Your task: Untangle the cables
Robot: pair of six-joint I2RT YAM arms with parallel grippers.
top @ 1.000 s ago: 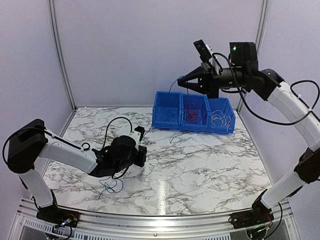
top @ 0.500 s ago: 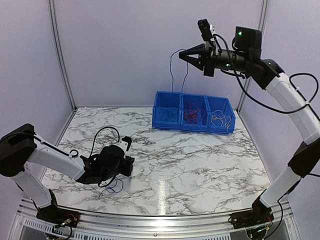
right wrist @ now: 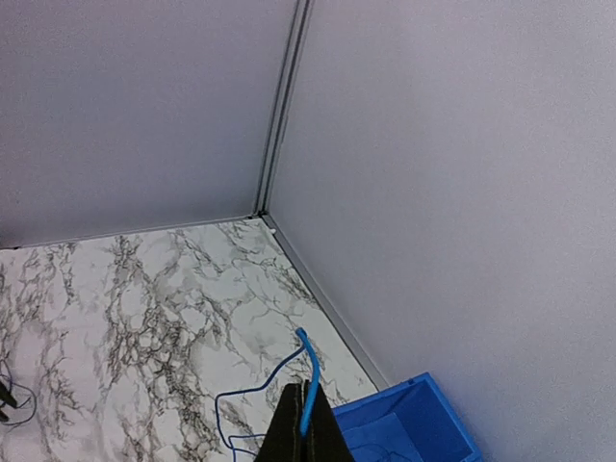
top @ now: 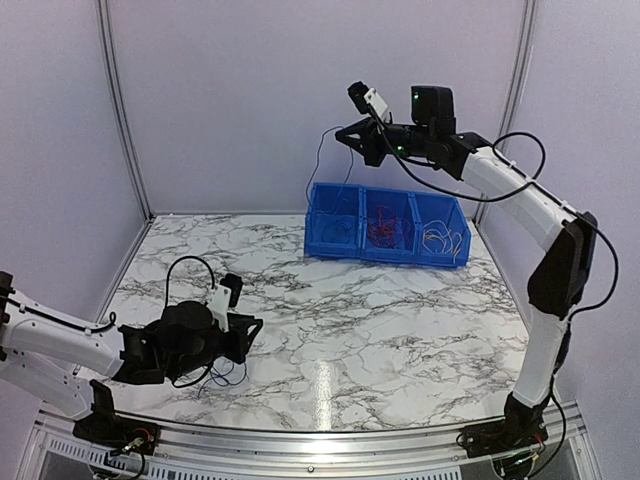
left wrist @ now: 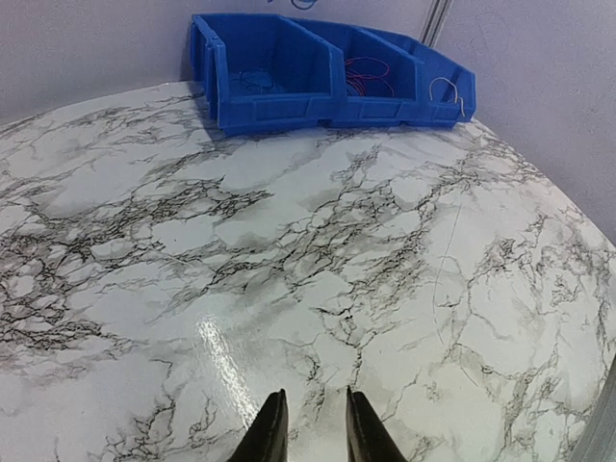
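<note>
My right claw (right wrist: 306, 409) is up high near the back wall, over the left end of the blue bin (top: 330, 250), and its fingers are pressed together on a thin blue cable (right wrist: 306, 371). The cable sticks up a little past the fingertips, and the rest hangs down in a loose curl toward the bin's left compartment. My left claw (left wrist: 310, 428) sits low over the near left part of the table, pointing across the marble toward the bin. Its two fingers are spread by a narrow gap and I see nothing between them. A small tangle of dark cables (top: 224, 374) lies on the table just beside that claw, on its near side. In the bin at the back, I can make out thin dark wires in the left compartment, red cables (top: 385, 226) in the middle one, and pale yellowish cables (top: 446, 240) in the right one.
</note>
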